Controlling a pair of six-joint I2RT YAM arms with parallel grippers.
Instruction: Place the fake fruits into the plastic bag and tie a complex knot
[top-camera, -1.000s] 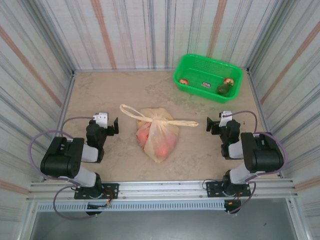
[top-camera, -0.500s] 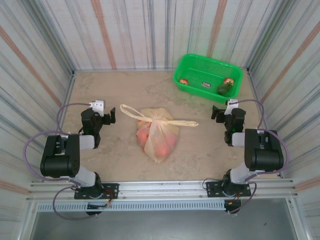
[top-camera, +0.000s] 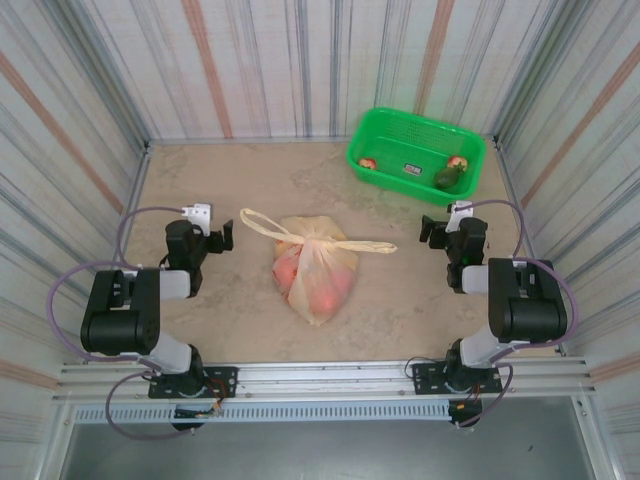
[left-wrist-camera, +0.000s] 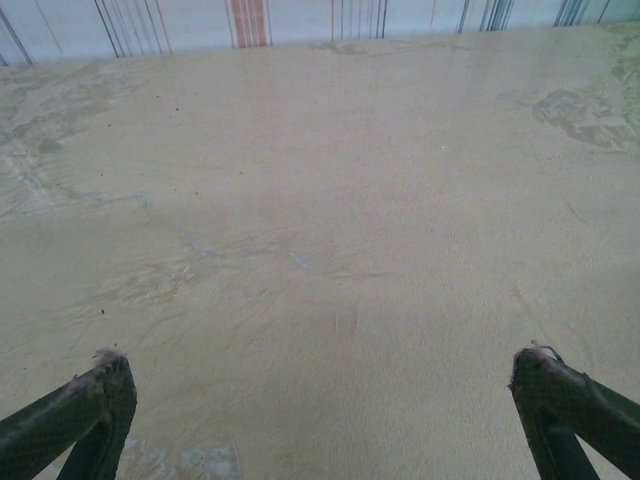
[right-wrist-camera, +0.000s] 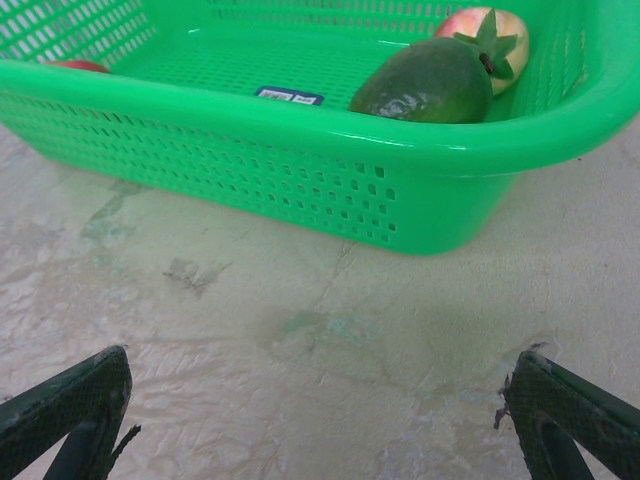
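The cream plastic bag (top-camera: 318, 275) printed with fruit slices lies on the tabletop (top-camera: 230, 180), orange-red fake fruits (top-camera: 325, 295) showing through, its handles twisted into a knot (top-camera: 318, 240) with loops sticking sideways. Left of the bag the left tool (top-camera: 225, 240) hangs released, jaws wide; right of the bag the right tool (top-camera: 428, 228) does too. Beyond the bag sits a green plastic basket (top-camera: 415, 155); the right wrist view, close up, picks out its dark green fruit (right-wrist-camera: 425, 85) and red-green apple (right-wrist-camera: 485, 30), while the left wrist view faces sandy tabletop.
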